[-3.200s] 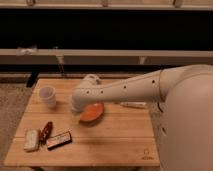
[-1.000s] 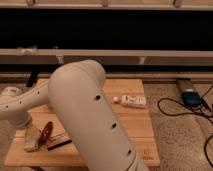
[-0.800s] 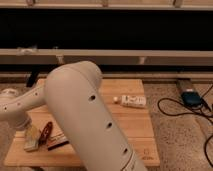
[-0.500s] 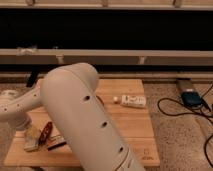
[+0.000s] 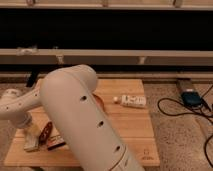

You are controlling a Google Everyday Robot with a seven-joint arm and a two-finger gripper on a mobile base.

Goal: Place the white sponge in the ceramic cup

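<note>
- Lying near the front left corner of the table (image 5: 140,135), the white sponge (image 5: 31,144) shows as a pale block flat on the wood, with nothing gripping it.
- A red-brown oblong item (image 5: 46,131) sits just beside the sponge on its right, and a dark flat bar (image 5: 56,145) lies next to both, its far end hidden by the arm.
- The ceramic cup cannot be seen; the arm's bulk covers the left rear part of the table.
- The hand is in sight at the left end of the arm's links, just above the sponge. Whether it is spread or pressed together cannot be told.
- The robot arm (image 5: 80,125) fills the middle of the view: one thick white link runs from the table's left rear down to the bottom edge, and a second rounded link (image 5: 15,106) with small holes bulges at the left edge, above the sponge.
- Only a thin curved sliver of the orange bowl (image 5: 100,102) peeks out from behind the thick link, and its inside is hidden.
- A white packet with dark markings (image 5: 134,101) lies flat toward the table's right rear, with a small white ball (image 5: 116,99) just beside its left end.
- Off the table on the right, dark cables (image 5: 172,107) loop over the speckled floor near a dark box (image 5: 190,98).
- A long pale ledge (image 5: 125,56) runs across the background under a dark band.
</note>
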